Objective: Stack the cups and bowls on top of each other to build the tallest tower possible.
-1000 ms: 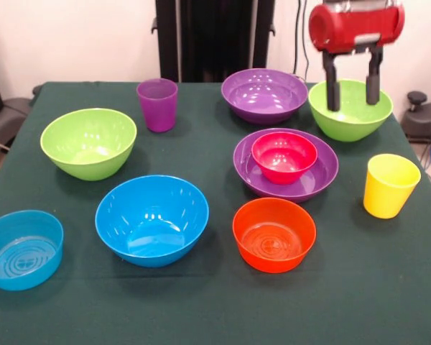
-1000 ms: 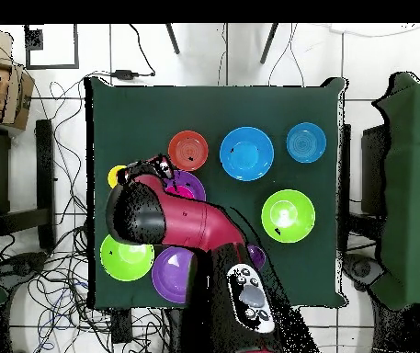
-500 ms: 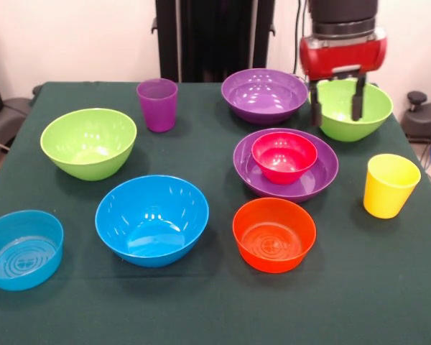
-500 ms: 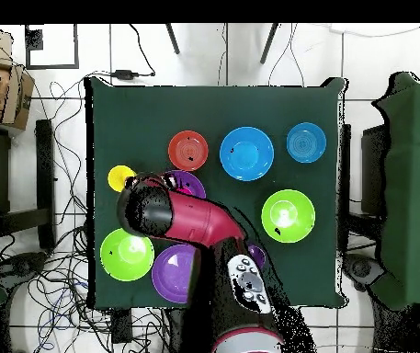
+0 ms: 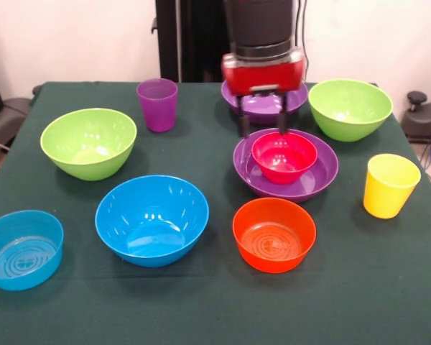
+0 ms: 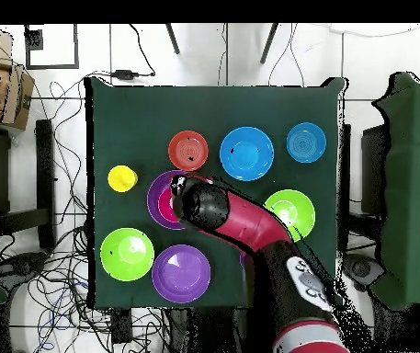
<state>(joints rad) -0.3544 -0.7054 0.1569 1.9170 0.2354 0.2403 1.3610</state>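
Tower (image 5: pixel 286 167): a small glossy red-pink bowl (image 5: pixel 284 156) is nested in a wide purple bowl (image 5: pixel 248 167) — right of table centre.
Gripper (image 5: pixel 262 129): held open above the tower's far rim — nothing gripped.

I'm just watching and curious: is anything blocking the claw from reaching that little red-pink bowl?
Nothing visible does. The claw hangs open just above the far rim of the red-pink bowl, which sits in the wide purple bowl, and only air shows between them. The other purple bowl lies behind the claw, not in the way.
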